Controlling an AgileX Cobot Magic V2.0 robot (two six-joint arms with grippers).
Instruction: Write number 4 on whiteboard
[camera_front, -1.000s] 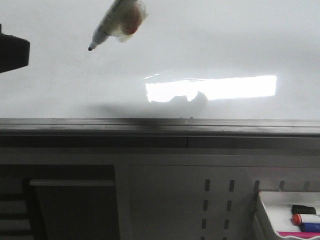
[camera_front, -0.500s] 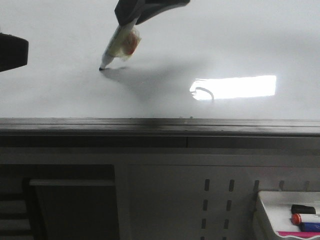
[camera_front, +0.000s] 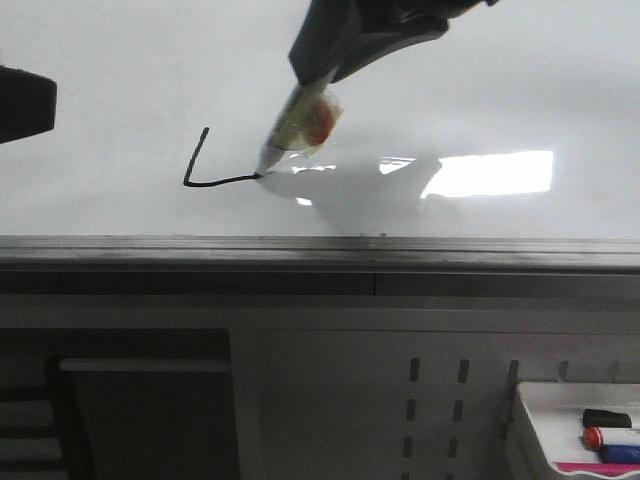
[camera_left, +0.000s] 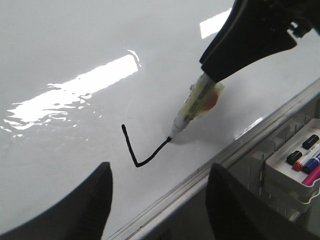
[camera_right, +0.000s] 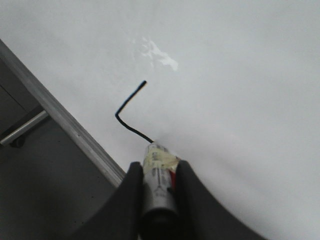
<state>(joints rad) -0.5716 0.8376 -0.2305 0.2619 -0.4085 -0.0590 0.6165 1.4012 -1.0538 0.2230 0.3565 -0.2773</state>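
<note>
While the right claw (camera_right: 156, 182) clamps the marker (camera_front: 293, 131), tip touching the whiteboard (camera_front: 120, 190), the number 4 (camera_front: 207, 168) shows slanted stroke and partial crossbar; left claw (camera_left: 157, 200) agape, empty.

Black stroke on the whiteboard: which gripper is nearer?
Right. The right gripper holds the marker with its tip on the stroke; the left gripper hangs open, apart.

Below the grey metal ledge (camera_front: 320, 255) I see a pale perforated panel (camera_front: 435, 400) with rows of slots, a dark recess (camera_front: 140, 410) at lower left, and a small white tray (camera_front: 570, 430) of markers in the lower right corner.
</note>
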